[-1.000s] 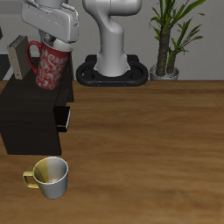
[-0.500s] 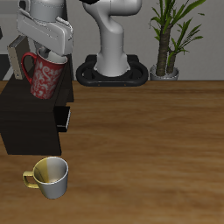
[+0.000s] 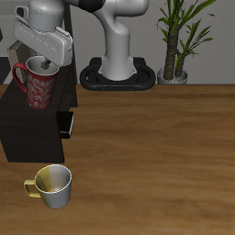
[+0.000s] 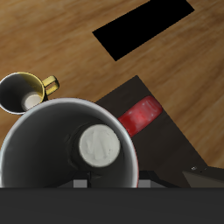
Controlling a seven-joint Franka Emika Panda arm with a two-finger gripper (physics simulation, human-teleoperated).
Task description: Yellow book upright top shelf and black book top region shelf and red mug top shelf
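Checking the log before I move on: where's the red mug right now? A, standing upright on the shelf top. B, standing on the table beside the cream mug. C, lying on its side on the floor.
A: the red mug stands upright on the shelf top, while the cream mug stands alone on the table.

The hand [image 3: 46, 62] and red mug [image 3: 37, 87] crowd the shelf [image 3: 32, 128] top. The cream mug [image 3: 53, 185] stands before the shelf, near the surface's [image 3: 156, 165] front edge; beside it, bare wood lies open.
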